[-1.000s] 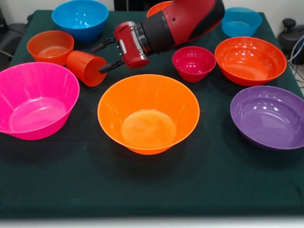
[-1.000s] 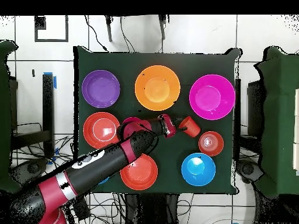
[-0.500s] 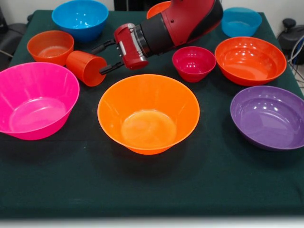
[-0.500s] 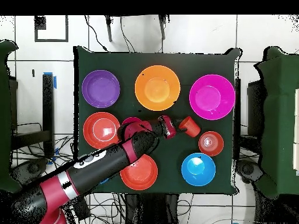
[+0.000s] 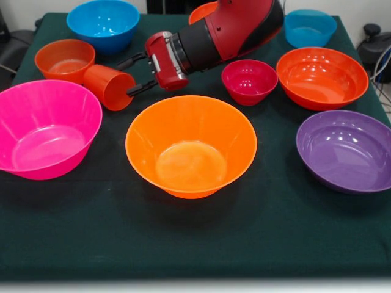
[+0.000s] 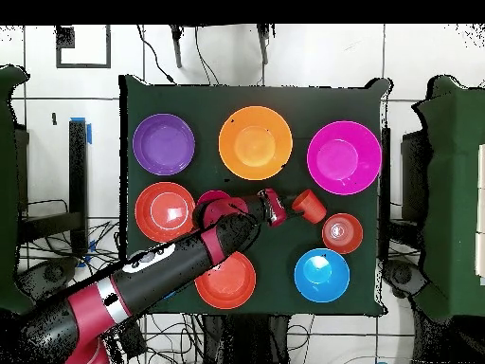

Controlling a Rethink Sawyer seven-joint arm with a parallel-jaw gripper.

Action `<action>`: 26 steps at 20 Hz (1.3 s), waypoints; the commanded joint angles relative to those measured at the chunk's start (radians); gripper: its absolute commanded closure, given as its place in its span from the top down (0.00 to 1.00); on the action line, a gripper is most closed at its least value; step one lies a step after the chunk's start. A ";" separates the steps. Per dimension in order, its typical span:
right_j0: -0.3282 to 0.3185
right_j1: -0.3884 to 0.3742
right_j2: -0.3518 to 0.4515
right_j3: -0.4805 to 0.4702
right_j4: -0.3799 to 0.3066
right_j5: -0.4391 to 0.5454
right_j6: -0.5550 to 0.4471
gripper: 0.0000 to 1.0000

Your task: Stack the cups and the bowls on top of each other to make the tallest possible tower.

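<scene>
Cup point(image 5: 110, 86) lies tipped on its side on the counter point(image 5: 195, 244), w/ its closed base toward the small orange bowl point(image 5: 65, 60) beside it and its mouth toward the tool point(image 5: 135, 74). We see the tool's two dark fingers spread wide, holding nothing, tips just short of the cup's rim. So the cup's long axis runs roughly in line w/ the tool's approach, and we judge the next move needs one finger inside the mouth, one outside the wall. Big orange bowl point(image 5: 190, 146), likely tower base, sits empty near the counter's centre, close by.
</scene>
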 commanded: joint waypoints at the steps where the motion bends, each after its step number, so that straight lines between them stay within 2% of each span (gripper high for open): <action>1: -0.028 0.037 0.198 -0.119 0.013 -0.035 0.182 1.00; 13: -0.022 0.048 0.180 -0.121 0.009 -0.007 0.189 1.00; 14: -0.023 0.048 0.180 -0.121 0.009 -0.007 0.189 0.00; 26: -0.017 0.055 0.174 -0.121 0.023 -0.001 0.212 0.00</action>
